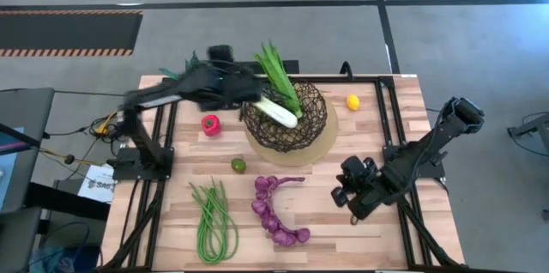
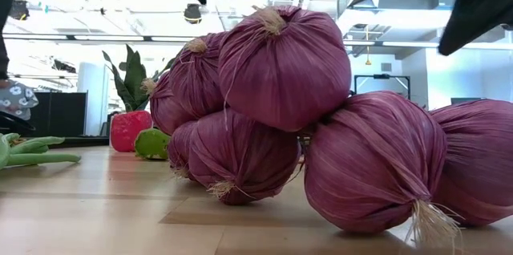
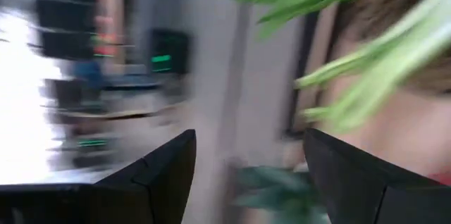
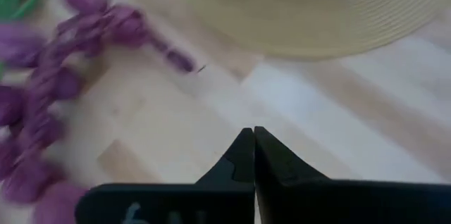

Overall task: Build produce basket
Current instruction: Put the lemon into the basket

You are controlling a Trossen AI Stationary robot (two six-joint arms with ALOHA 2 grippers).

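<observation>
The dark wire basket stands on a tan round mat at the table's far middle. A leek lies in it, white end down and green leaves over the far rim. My left gripper hangs open just left of the basket, holding nothing, with the leek's leaves beside it. On the table lie the red pepper, lime, lemon, green beans and purple onion string. My right gripper is shut above bare wood, right of the onions.
A black frame runs around the wooden tabletop. A green plant stands at the far left behind the pepper. In the low view the onions fill the near middle. Bare wood lies near the front right.
</observation>
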